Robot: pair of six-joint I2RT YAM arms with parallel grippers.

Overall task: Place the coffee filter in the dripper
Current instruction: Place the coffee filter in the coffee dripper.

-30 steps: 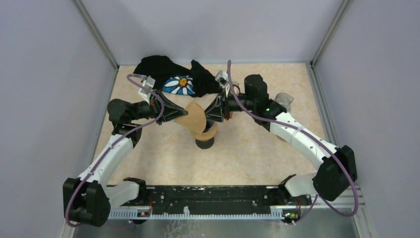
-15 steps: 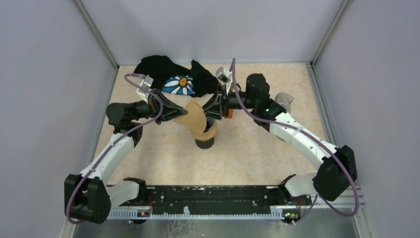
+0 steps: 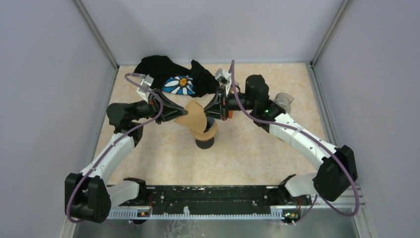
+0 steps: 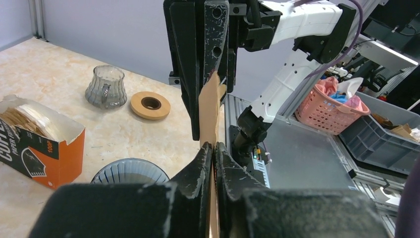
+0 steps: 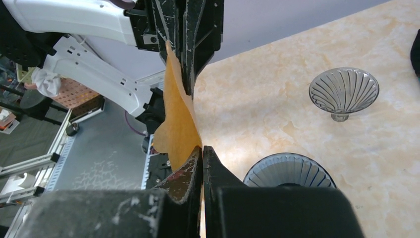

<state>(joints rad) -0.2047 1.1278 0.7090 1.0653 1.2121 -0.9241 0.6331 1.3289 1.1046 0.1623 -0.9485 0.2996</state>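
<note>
Over the marbled tabletop (image 3: 257,148), left gripper (image 3: 184,113) and right gripper (image 3: 211,112) pinch opposite edges of the coffee filter (image 3: 197,119), held over the dripper (image 3: 204,142) (thin paper): opposed pulling could tear it, and an uneven release could tip it aside.

The left gripper (image 4: 213,148) has its jaws pressed together on the near edge of the brown coffee filter (image 4: 210,111). The filter stands on edge, above and right of the dark ribbed dripper (image 4: 130,171). The right gripper (image 4: 203,84) meets the filter's far edge, jaws together. Left of the dripper an open orange filter box (image 4: 42,144) sits on the bench (image 4: 59,74). Beyond the dripper stand a glass jug (image 4: 105,88) and a wooden ring (image 4: 150,105).
</note>
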